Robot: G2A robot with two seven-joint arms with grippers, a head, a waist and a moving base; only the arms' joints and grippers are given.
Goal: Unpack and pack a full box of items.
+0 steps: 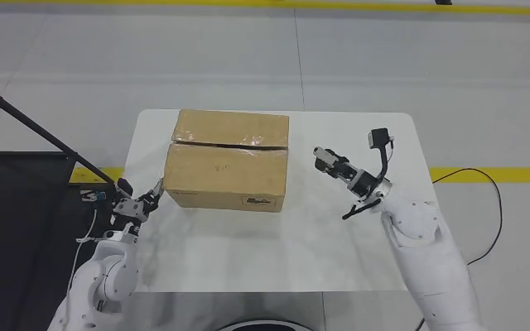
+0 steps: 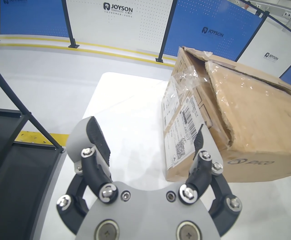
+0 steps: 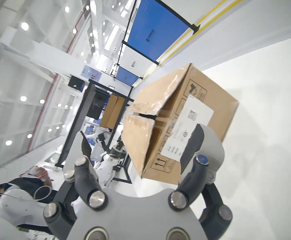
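A cardboard box (image 1: 228,161) sits on the white table (image 1: 348,240), left of centre and toward the far side. Its two top flaps are folded down and meet in a ragged seam that runs left to right. Torn clear tape clings to the flaps and the left end. A white shipping label (image 2: 181,136) covers part of the left end face, and another label (image 3: 193,116) is on the right end face.

The left gripper (image 1: 156,192) is at the near left corner of the box, just beside the labelled end. Its jaws are spread wide and hold nothing. In the left wrist view the left gripper (image 2: 145,127) has one finger (image 2: 200,138) overlapping the box (image 2: 245,102) at that corner; I cannot tell whether it touches.

The right gripper (image 1: 321,157) is to the right of the box, with a strip of bare table between them. Its jaws are also wide apart and empty. In the right wrist view the right gripper (image 3: 139,134) faces the right end of the box (image 3: 181,91).

A black frame (image 1: 33,199) with a slanted bar stands on the floor beside the table's left edge, close to the left arm. A yellow line (image 1: 464,174) crosses the floor to the right, where a dark cable (image 1: 489,215) trails. Blue and white partition panels (image 2: 113,20) stand beyond the table's far side.
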